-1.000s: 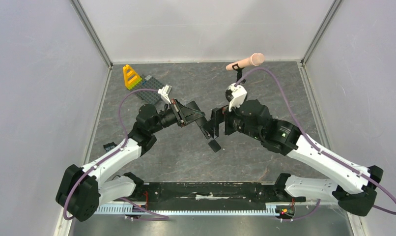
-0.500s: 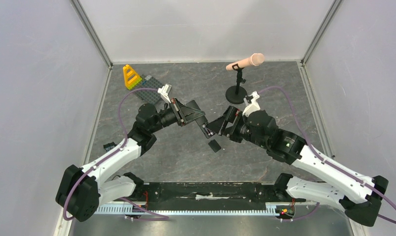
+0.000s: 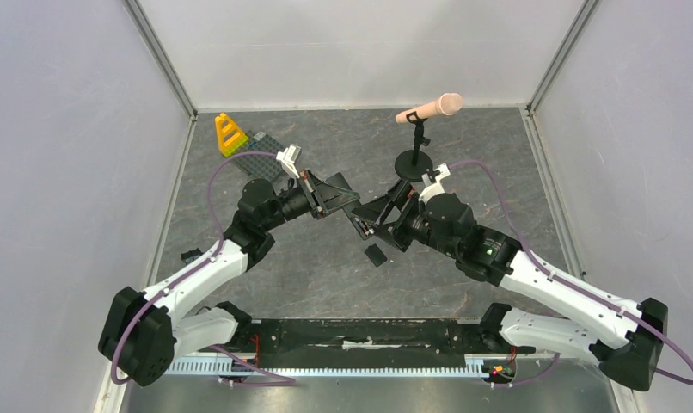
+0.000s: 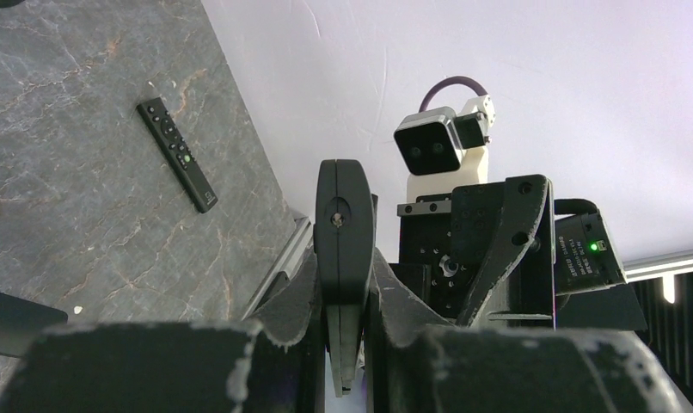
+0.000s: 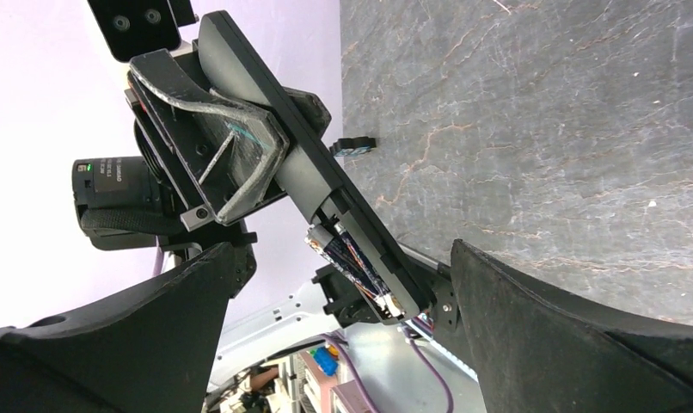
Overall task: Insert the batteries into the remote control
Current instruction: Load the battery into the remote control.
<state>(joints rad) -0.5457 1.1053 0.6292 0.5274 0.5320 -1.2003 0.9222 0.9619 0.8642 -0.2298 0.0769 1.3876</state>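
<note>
My left gripper [image 3: 341, 205] is shut on the slim black remote control [image 3: 353, 215] and holds it tilted above the middle of the table. In the left wrist view the remote [image 4: 344, 215] stands edge-on between my fingers. In the right wrist view the remote [image 5: 283, 146] has its compartment open, with dark batteries [image 5: 353, 258] with coloured labels lying inside. My right gripper [image 3: 380, 217] is open, its wide-spread fingers [image 5: 575, 335] either side of the remote's open end without touching it. The small black cover [image 3: 376, 255] lies on the table below.
A pink microphone [image 3: 429, 109] on a black stand is at the back. A yellow block [image 3: 230, 135] and a grey baseplate [image 3: 261, 153] are at the back left. A second, buttoned remote [image 4: 176, 155] lies by the wall. A small black-blue item [image 3: 191, 255] lies at the left.
My right arm drew back to the right with its wrist turned, then moved in again toward the remote's open end. My left gripper has kept the remote almost still.
</note>
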